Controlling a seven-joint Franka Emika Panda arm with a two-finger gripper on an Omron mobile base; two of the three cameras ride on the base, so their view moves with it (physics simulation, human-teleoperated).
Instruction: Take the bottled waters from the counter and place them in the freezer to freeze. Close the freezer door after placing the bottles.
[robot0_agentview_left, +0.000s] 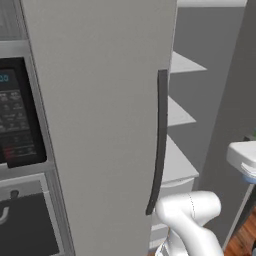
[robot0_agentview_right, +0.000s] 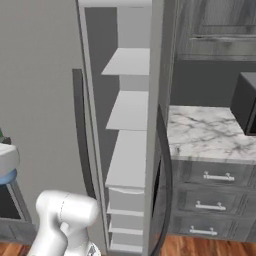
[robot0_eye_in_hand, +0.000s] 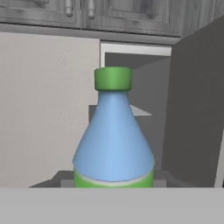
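The blue bottle (robot0_eye_in_hand: 113, 135) with the green cap sits upright close before the tool, facing the open freezer (robot0_agentview_right: 127, 150) — whether the tool is clamped on it I cannot tell. Risk, to my eye: the bottle clipping a freezer shelf (robot0_agentview_right: 131, 62) edge and slipping.

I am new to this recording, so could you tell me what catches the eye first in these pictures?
In the hand view, the blue bottle with its green cap stands upright, close before the camera. Behind it the freezer stands open, its white shelves bare, between the wide grey door and the marble counter.
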